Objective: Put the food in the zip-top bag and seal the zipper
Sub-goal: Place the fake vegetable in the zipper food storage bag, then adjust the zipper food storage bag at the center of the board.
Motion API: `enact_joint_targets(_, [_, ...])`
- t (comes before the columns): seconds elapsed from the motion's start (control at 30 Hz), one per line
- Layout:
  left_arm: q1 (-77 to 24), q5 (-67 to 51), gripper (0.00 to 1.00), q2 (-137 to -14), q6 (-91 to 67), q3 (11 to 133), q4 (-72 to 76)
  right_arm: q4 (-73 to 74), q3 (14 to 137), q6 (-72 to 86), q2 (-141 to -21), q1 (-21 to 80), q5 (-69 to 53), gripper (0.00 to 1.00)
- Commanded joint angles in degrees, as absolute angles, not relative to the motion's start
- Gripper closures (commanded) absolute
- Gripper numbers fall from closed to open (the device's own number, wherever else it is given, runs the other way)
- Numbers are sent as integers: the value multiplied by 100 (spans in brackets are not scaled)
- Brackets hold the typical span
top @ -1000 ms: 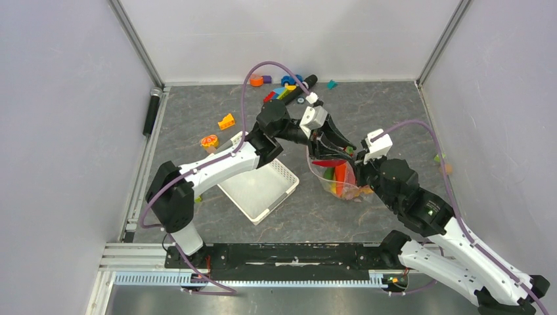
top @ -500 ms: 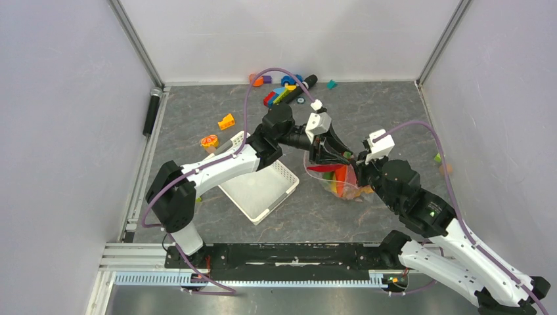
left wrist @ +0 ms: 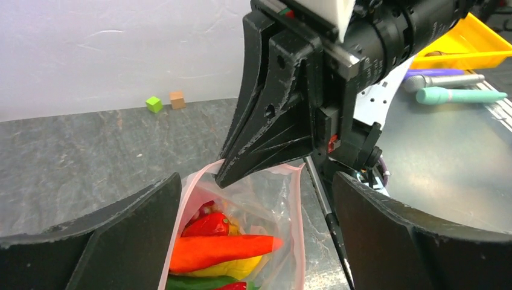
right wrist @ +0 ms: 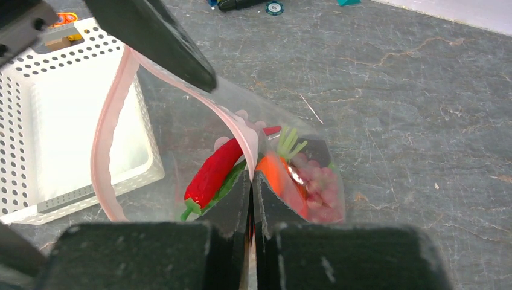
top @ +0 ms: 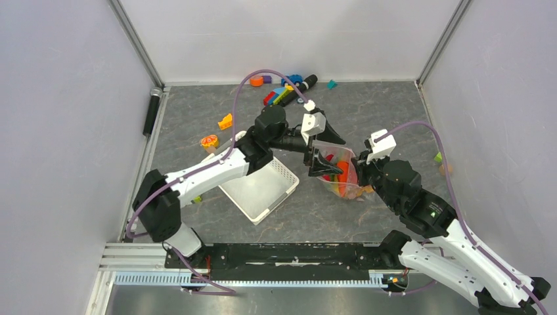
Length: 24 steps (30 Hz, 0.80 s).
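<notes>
Jaws: our left gripper (left wrist: 256, 178) wide apart, flanking zip-top bag (left wrist: 275, 199) mouth; our right gripper (right wrist: 251, 175) clamped on zipper (right wrist: 107, 127). We see bag beside white basket (right wrist: 36, 175), chilli (right wrist: 212, 172) and grapes (right wrist: 320, 187) inside.

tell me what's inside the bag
A red chilli, an orange piece, purple grapes and a yellow piece show through the bag. Whatever lies beneath them is covered.

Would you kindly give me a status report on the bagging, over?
Left gripper open astride clear pink-dotted plastic zip-top bag. Right gripper shut on pink zipper strip. Plastic toy food inside; mouth unsealed. Nothing blocking.
</notes>
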<state>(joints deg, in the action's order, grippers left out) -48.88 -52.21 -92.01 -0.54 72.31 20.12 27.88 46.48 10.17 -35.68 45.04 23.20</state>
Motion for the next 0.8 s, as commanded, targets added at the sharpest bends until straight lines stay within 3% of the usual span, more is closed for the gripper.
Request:
enact_joint_targets(0.0, [-4874, -4699, 0, -8411, 188, 6970, 1925, 2625, 4882, 1009, -3520, 4500, 2486, 96])
enact_joint_targets(0.27, [-4476, -3451, 0, -6707, 1683, 5580, 1310, 2773, 4963, 1055, -3529, 4500, 2600, 96])
enact_joint_targets(0.43, [-3511, -3534, 0, -6871, 2148, 5652, 539, 2810, 4983, 1046, -3533, 4496, 2602, 96])
enact_joint_targets(0.53, [-2986, -4648, 0, -7301, 3028, 5704, 32, 2845, 5014, 1049, -3526, 4498, 2549, 96])
enact_joint_targets(0.77, [-2945, -5611, 0, -8214, 3173, 6145, 96, 2887, 5043, 1035, -3603, 4501, 2511, 96])
